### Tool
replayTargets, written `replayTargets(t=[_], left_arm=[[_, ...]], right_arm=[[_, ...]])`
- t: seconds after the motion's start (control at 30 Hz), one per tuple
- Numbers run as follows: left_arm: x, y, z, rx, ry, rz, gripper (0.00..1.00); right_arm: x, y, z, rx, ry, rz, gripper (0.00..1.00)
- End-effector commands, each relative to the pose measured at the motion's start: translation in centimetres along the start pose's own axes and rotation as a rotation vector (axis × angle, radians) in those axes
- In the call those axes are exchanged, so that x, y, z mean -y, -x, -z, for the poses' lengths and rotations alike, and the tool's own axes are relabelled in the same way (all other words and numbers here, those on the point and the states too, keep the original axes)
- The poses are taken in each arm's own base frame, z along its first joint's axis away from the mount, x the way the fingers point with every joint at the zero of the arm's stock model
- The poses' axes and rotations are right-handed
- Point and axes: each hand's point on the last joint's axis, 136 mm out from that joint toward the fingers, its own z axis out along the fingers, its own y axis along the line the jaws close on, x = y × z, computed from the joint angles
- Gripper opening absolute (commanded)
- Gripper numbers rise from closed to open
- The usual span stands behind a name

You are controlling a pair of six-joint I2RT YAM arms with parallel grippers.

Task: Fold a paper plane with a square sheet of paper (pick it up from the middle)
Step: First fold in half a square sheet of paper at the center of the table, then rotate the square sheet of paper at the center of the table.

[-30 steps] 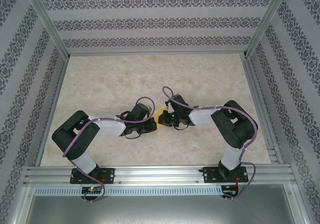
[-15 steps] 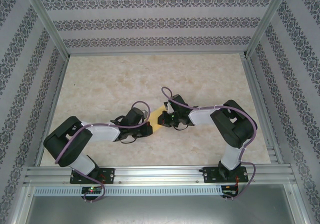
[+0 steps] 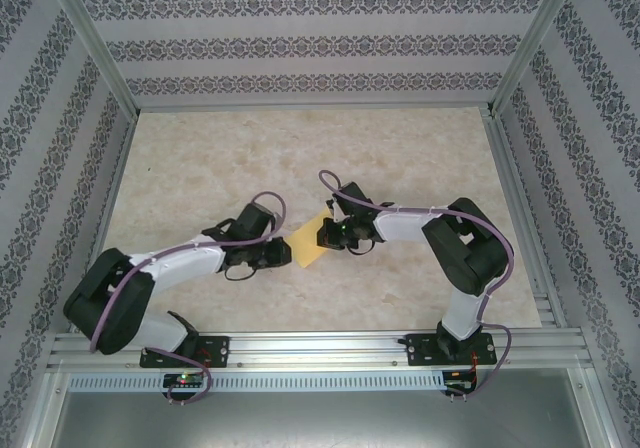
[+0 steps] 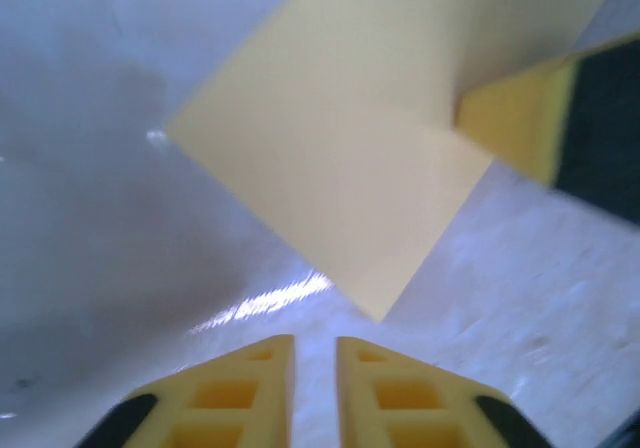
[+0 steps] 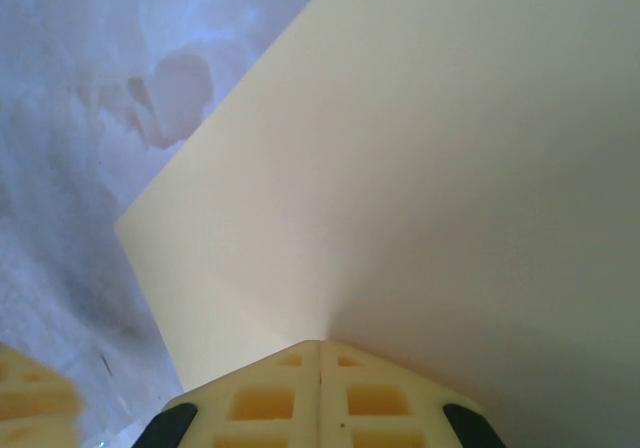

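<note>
The plain yellow sheet of paper (image 3: 308,244), unmarked and gently bent, juts out left of the right gripper (image 3: 330,233), whose shut jaws press on it in from its edge. The left gripper (image 3: 286,254) has backed away from the right gripper since a second ago, and its jaws are now slightly parted on nothing.

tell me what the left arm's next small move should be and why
Probably open the left pincer wider and keep backing it away to the left, clear of the square sheet of paper. Its jaws stand only narrowly apart, just short of the sheet's near corner, gripping nothing, while the right pincer alone presses on the sheet.
</note>
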Motion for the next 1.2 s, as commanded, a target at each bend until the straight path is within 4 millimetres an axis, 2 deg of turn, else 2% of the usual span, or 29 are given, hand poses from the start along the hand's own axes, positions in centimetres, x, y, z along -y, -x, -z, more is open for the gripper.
replayTargets(t=[0.0,0.17,0.3,0.5,0.63,0.77,0.9,0.97,1.07,1.17], left_arm=[[-0.1,3.4,3.4,0.096,0.009,0.017,0.32],[-3.3,6.7,6.0,0.194,0.036,0.142,0.47],[-5.1,7.9,6.7,0.217,0.047,0.208,0.54],[-6.9,9.2,6.9,0.232,0.059,0.278,0.58],[-7.5,9.7,6.7,0.221,0.061,0.291,0.58],[-7.7,9.9,6.4,0.215,0.064,0.294,0.58],[-7.8,9.8,6.4,0.213,0.068,0.289,0.59],[-7.9,9.6,6.4,0.21,0.073,0.29,0.59],[-7.9,9.3,6.4,0.206,0.068,0.29,0.59],[-7.8,9.0,6.3,0.203,0.058,0.29,0.59]], right_arm=[[-1.5,1.4,1.8,0.05,-0.075,0.068,0.0],[-3.4,2.0,1.7,0.082,-0.147,0.089,0.0],[-3.8,1.8,0.3,0.069,-0.245,0.09,0.09],[-5.3,1.1,-2.5,0.012,-0.253,0.102,0.1],[-6.7,0.6,-4.2,-0.023,-0.226,0.121,0.09],[-7.1,-0.2,-5.4,-0.054,-0.229,0.134,0.09],[-5.9,-2.1,-5.7,-0.122,-0.258,0.177,0.09],[-4.5,-4.1,-5.2,-0.199,-0.27,0.245,0.09],[-0.9,-6.7,-3.2,-0.31,-0.347,0.363,0.09],[2.3,-7.4,-0.4,-0.357,-0.412,0.415,0.1]])
